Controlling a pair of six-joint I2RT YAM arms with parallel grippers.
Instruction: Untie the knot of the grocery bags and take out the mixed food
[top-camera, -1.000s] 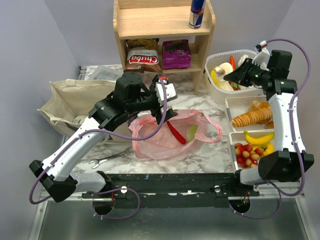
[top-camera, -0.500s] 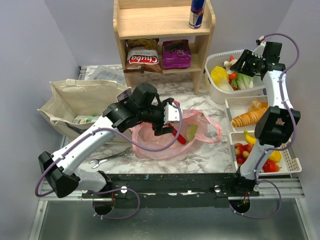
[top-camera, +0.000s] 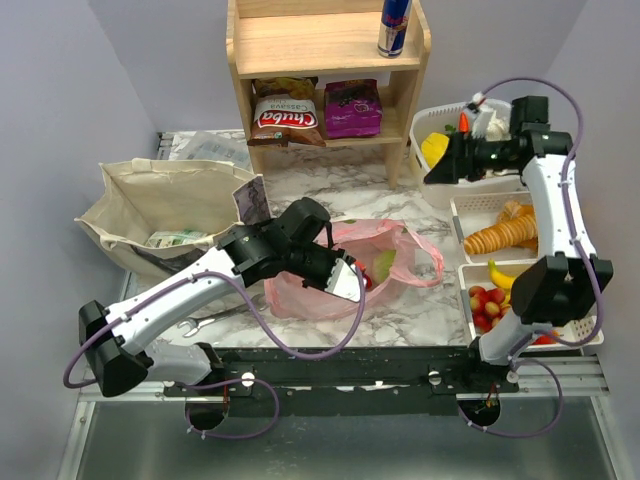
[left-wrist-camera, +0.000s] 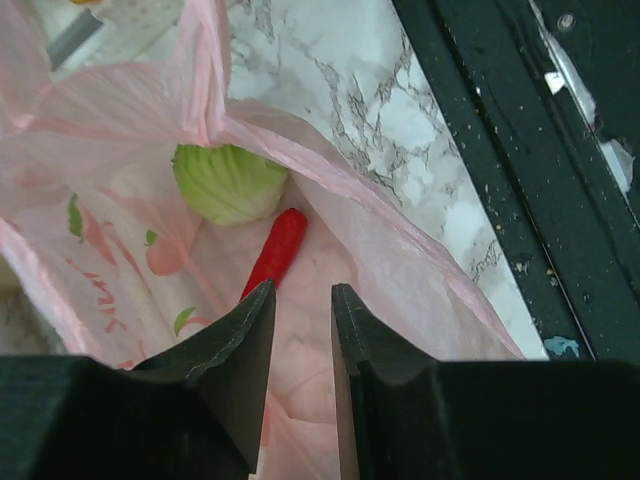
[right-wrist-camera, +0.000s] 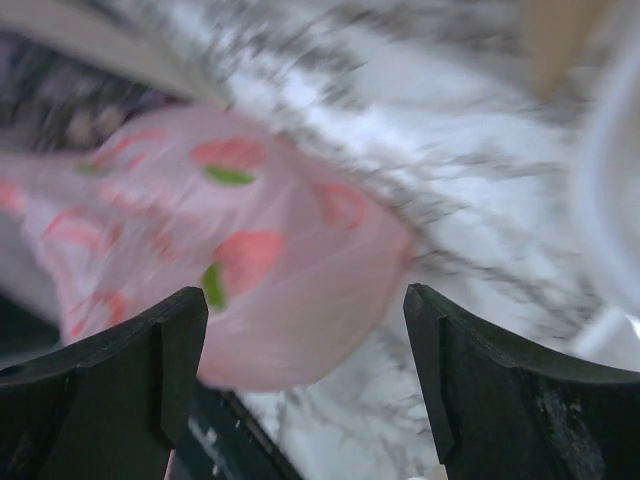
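Here the red pepper (left-wrist-camera: 276, 250) slants in the pink bag (left-wrist-camera: 110, 180), part hidden behind the nearly-closed, empty left gripper (left-wrist-camera: 302, 292); the right gripper (right-wrist-camera: 305, 300) gapes.

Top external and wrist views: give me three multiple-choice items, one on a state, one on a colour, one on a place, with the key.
1. The right gripper is: A shut tight; B wide open and empty; C out of view.
2. The slim pepper lying in the pink bag is: A yellow; B purple; C red.
3. The drink can stands: A in the right gripper; B in the pink bag; C on the top board of the wooden shelf.

Key: B, its fingers stand far apart with nothing between them. C, the left wrist view shows it red beside a green leafy piece. C, the top external view shows it upright on the top board.
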